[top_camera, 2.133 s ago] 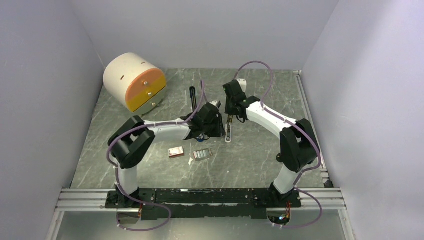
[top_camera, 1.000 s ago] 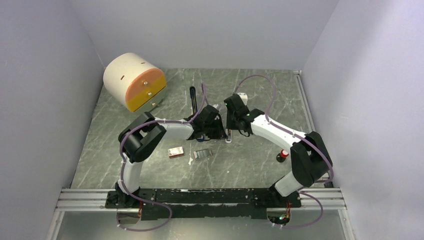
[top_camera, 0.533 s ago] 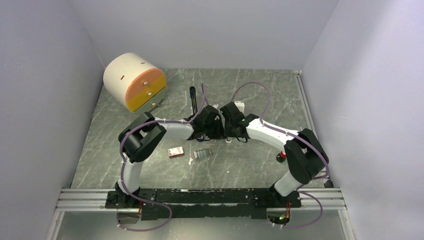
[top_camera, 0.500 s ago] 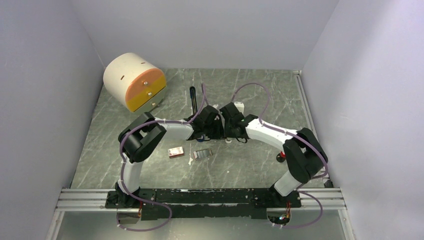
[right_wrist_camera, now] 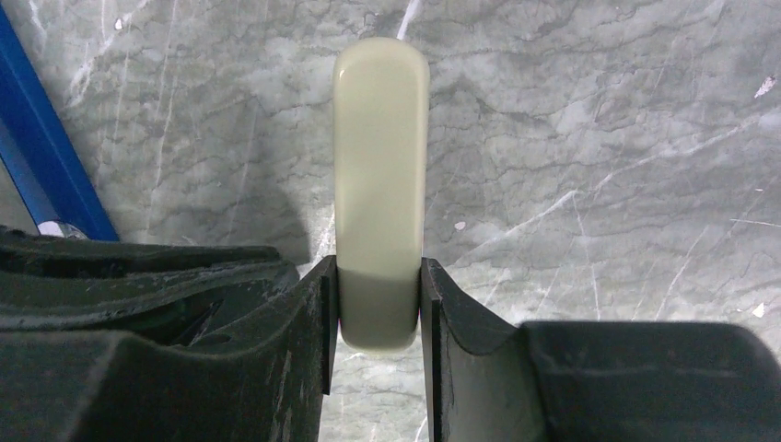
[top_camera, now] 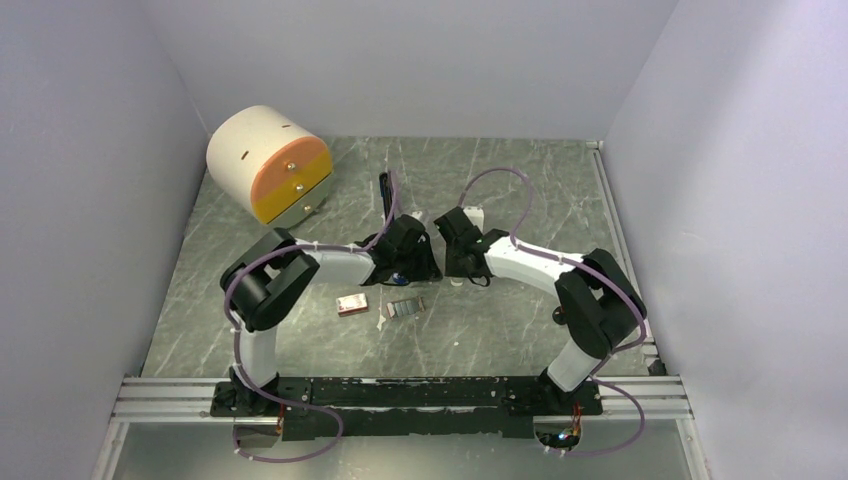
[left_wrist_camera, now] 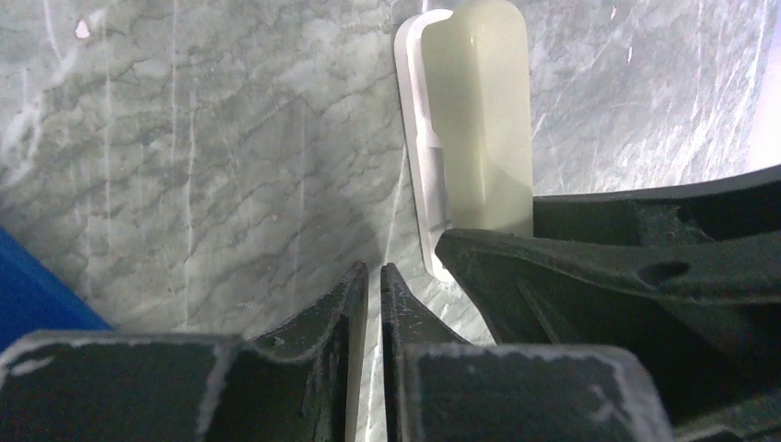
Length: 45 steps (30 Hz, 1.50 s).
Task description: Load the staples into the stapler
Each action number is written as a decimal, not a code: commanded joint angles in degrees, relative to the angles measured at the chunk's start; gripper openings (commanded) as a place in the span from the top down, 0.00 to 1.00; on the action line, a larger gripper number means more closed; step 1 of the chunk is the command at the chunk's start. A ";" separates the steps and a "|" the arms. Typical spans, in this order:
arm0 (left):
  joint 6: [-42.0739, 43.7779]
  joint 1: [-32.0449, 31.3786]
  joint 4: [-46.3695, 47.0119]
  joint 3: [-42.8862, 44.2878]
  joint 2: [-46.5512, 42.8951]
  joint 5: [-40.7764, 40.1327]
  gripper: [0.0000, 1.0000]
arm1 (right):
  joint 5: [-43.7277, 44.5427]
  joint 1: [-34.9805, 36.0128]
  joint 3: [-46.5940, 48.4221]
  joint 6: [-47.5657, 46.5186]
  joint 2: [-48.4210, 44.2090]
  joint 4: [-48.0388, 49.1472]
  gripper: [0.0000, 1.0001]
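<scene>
Here, the two arms meet over the middle of the grey marbled table (top_camera: 500, 335), their wrists almost side by side. The right claw (right_wrist_camera: 378, 269) pinches the near end of the stapler, a pale beige bar (right_wrist_camera: 380, 157), one finger pressed flat against each long side, and the rest of the bar reaches away from the claw over the table. In the left wrist view the same bar (left_wrist_camera: 474, 120) lies just to the right, partly covered by the dark body of the other claw. The left claw (left_wrist_camera: 373, 273) has its fingers pressed nearly together, with only a thin slit between them and nothing caught in it, and its tips sit low over bare table. Another thing (right_wrist_camera: 51, 157) shows only in part: a bright-blue strip running at a slant along the left edge of the right wrist view, and a blue corner (left_wrist_camera: 32, 299) at the lower left of the left wrist view. This blue thing lies beside the left claw but in neither claw's grip, and from above it is almost wholly hidden under the left wrist. The staples (top_camera: 405, 308) lie on the table as a small silvery block just nearer the bases than the two claws, apart from both. A little pink-red and white box (top_camera: 351, 304) sits close to the left of them. At the far left corner rests a cream and orange round drawer unit (top_camera: 268, 163).
</scene>
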 commanded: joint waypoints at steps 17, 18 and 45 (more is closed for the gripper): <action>6.71 0.86 -12.20 2.96 -11.70 -1.67 0.74 | -0.25 -3.66 11.78 -10.12 -0.43 -7.25 0.34; 6.70 1.11 -12.45 2.62 -12.50 -2.22 0.73 | -0.30 -3.71 12.32 -10.44 -0.61 -7.31 0.34; -4.32 15.69 -15.82 -21.06 -40.37 -18.89 0.26 | -1.16 4.46 43.15 -20.14 18.04 10.36 0.15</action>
